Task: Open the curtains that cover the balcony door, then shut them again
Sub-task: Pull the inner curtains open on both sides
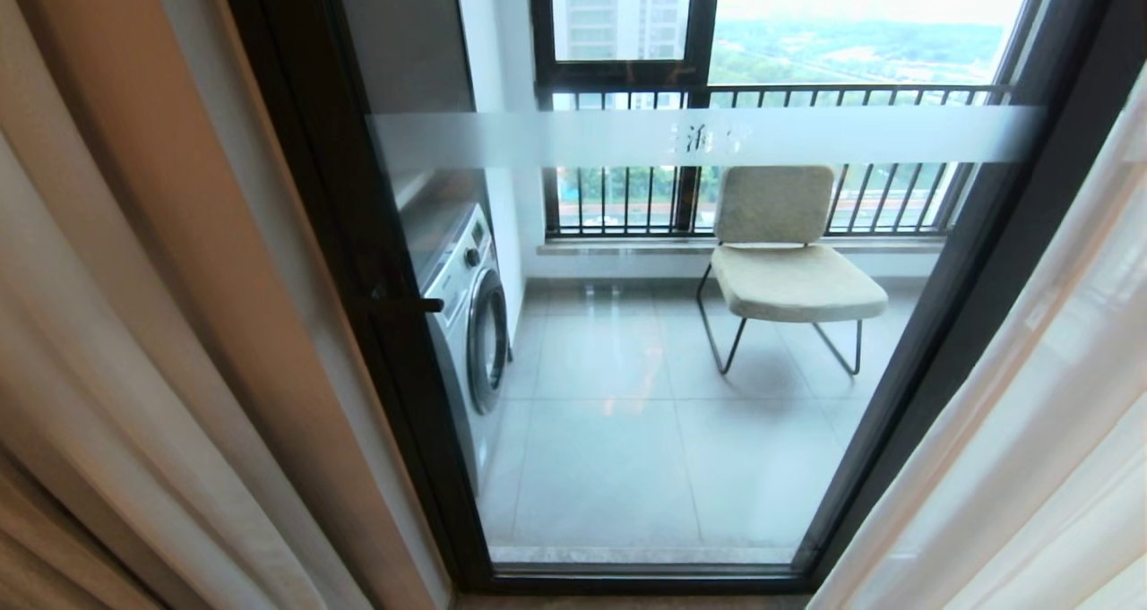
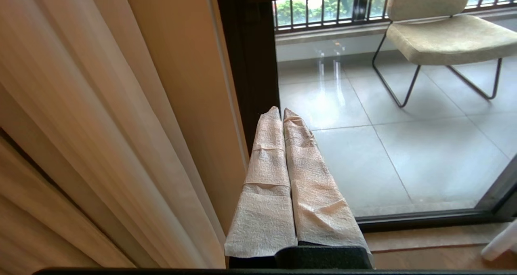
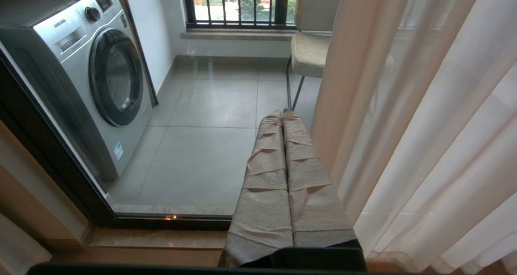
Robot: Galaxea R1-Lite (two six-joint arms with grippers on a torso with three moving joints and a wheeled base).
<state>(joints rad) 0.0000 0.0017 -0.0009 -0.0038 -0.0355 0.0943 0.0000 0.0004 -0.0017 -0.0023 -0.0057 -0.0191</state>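
1. Curtains (image 1: 134, 323) hang gathered to either side of the balcony door (image 1: 627, 395); the glass between them is uncovered.
2. We see tan opaque folds with a pale sheer layer left of the door, and a white sheer panel (image 1: 1030, 431) right of the door.
3. Door: clear glass in a black frame, with a frosted band (image 1: 699, 137) across it bearing small characters; a dark handle (image 1: 408, 305) sits on its left frame.
4. Behind the door we see a washing machine (image 1: 466, 314) at the left and a beige chair (image 1: 789, 261) near the railing (image 1: 762, 95).
5. Left tool (image 2: 281, 111): fingers wrapped in pale cloth, pressed together, nothing between them; it sits just in front of the door's left frame, beside the tan curtain, not touching it as far as we can tell.
6. Right tool (image 3: 282, 112): same wrapping, fingers together, holding nothing; it points toward the door's glass, just beside the sheer curtain.
7. Neither arm shows in the head view.
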